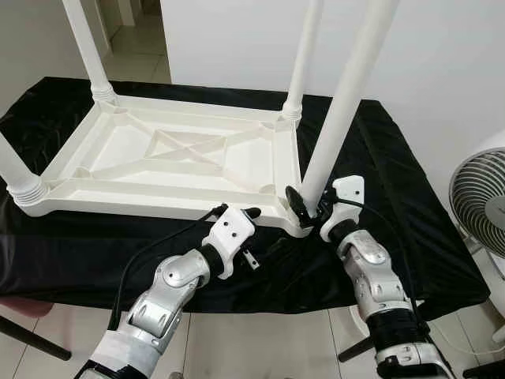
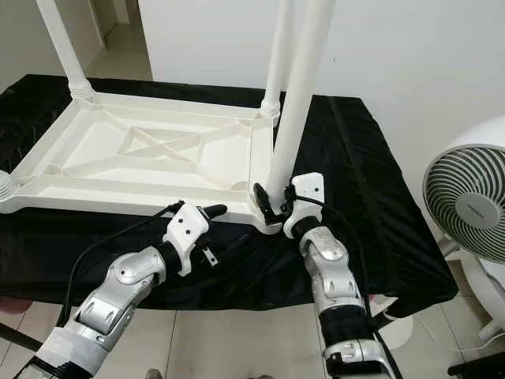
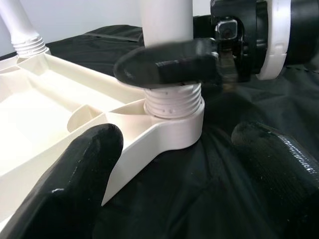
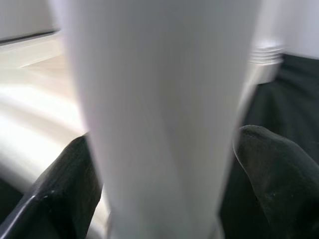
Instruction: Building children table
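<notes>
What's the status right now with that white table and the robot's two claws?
Right gripper open around near-corner leg at its socket. Left gripper open, beside that corner. Tabletop upside down on black cloth. Nothing obstructing.

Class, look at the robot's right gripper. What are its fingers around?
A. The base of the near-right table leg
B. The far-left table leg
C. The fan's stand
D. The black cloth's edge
A: the right gripper has its fingers on either side of the white leg, just above the threaded socket at the upturned tabletop's near-right corner.

White fan (standing right) beside black cloth
</notes>
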